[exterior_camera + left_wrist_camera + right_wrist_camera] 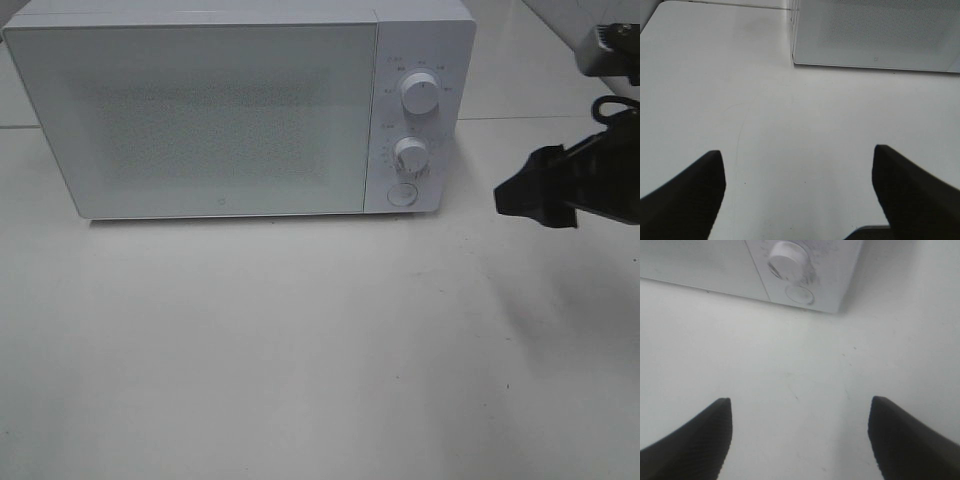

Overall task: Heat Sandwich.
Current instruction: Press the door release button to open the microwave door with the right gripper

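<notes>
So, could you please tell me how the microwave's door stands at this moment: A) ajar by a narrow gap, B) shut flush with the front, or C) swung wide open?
B: the microwave has its door lying flush beside the control panel, with no gap along its edge and no interior showing.

Bright diffuse light, washed-out whites; soft shadow under microwave point(200, 120); right wrist view blurry.

microwave point(420, 40): white | door point(200, 110): grey dotted mesh | knobs point(420, 95): white | table point(300, 350): white | fingers point(685, 200): black
</notes>
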